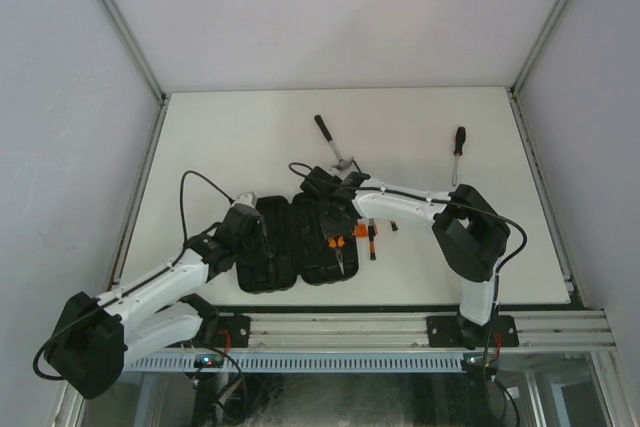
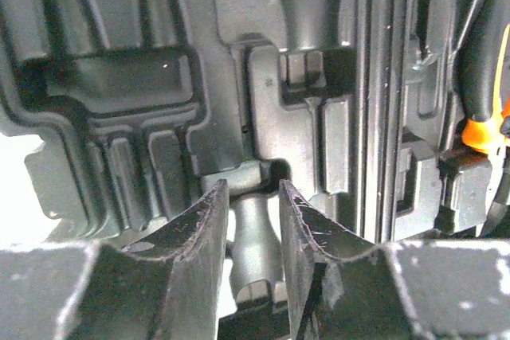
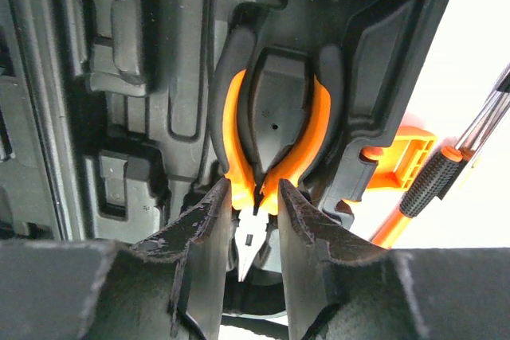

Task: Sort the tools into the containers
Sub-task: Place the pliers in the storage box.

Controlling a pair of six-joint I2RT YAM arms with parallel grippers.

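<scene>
Right gripper (image 3: 255, 197) sits over pliers (image 3: 309, 142) lying in their moulded slot, right half of tool case (image 1: 278, 252), middle of worktop's near edge. Its fingers flank the pliers' joint, narrow gap; pinching or just clear, cannot tell. Left gripper (image 2: 253, 197) is part-spread over the left half, holding nothing. Best: press pliers flush, release, lift straight up.

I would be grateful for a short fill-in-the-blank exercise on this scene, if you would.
The pliers lie in the case's ___ half. The left pincer hangs over its ___ half. The hammer lies on the ___. The right pincer straddles the ___.
Missing: right; left; table; pliers.
</scene>
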